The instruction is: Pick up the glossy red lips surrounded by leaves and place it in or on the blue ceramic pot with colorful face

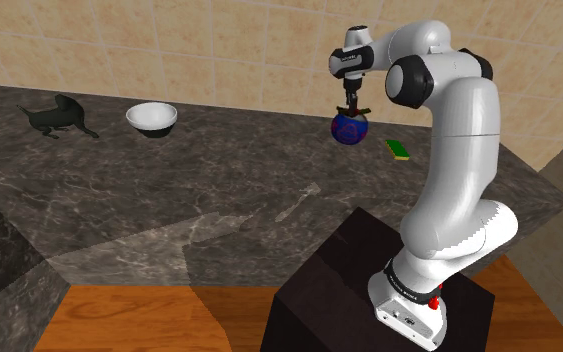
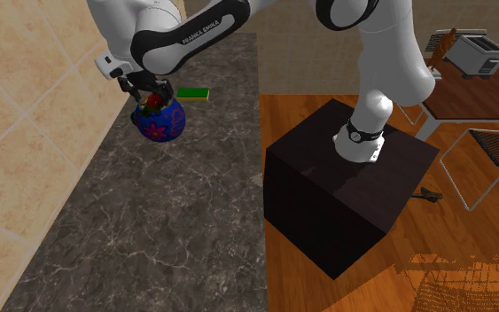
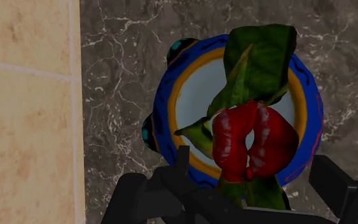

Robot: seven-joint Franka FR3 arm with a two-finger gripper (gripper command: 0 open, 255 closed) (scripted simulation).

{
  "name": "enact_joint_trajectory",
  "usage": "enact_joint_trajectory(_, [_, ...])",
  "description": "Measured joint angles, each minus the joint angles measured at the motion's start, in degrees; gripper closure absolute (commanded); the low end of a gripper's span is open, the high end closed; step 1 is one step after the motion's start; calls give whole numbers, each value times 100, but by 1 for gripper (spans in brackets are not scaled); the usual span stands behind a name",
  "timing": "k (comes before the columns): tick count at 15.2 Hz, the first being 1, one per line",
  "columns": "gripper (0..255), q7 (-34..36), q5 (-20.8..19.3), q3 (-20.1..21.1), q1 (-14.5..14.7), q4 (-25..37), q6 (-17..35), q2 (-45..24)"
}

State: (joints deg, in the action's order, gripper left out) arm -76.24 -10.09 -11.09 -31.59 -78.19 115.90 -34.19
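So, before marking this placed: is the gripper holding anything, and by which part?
Nothing is held. The jaws of the black gripper stand apart, clear of the glossy red lips with green leaves, which rest in the blue round pot.

Claw: my claw (image 1: pixel 352 107) hangs straight down over the blue pot (image 1: pixel 350 129).
Pot: round, on the dark marbled counter (image 1: pixel 219 190), with red lips (image 1: pixel 353 114) at its mouth.
Sponge: green-and-yellow sponge (image 1: pixel 398 150), near the pot on the view's right.
Bowl: white bowl (image 1: pixel 152 119), well apart to the left.
Figure: dark figure (image 1: pixel 57 116), beyond the bowl.
Stand: black stand (image 1: pixel 359 290), lower right.
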Motion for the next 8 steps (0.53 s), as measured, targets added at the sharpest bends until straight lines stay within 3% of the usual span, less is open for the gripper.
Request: enact_joint_trajectory(8, [0, -9, -3, 12, 97, 366, -570, 196])
